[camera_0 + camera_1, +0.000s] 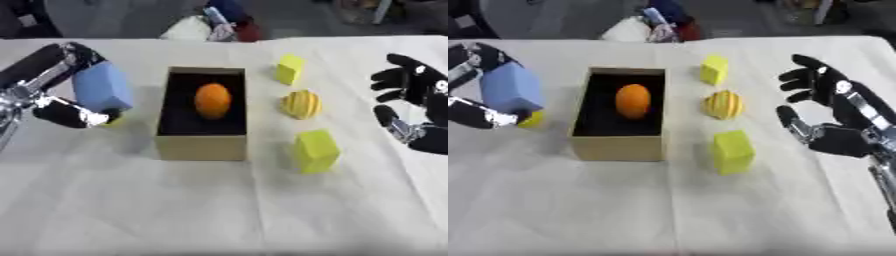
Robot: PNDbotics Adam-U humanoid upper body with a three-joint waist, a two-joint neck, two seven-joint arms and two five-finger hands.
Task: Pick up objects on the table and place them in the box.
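An open cardboard box point(201, 146) with a dark inside stands mid-table, and an orange fruit point(213, 100) lies in it. My left hand point(63, 111) is left of the box, shut on a light blue block point(102, 88) held well above the table. A small yellow thing point(114, 120) peeks out under that block. Right of the box lie a small yellow block point(290, 69), a yellow striped toy croissant point(301, 104) and a larger yellow block point(316, 150). My right hand point(833, 107) hovers open at the right, apart from all of them.
A white cloth point(219, 210) covers the table, with broad bare room in front of the box. At the far edge lie white, blue and red things point(214, 25) off the work area.
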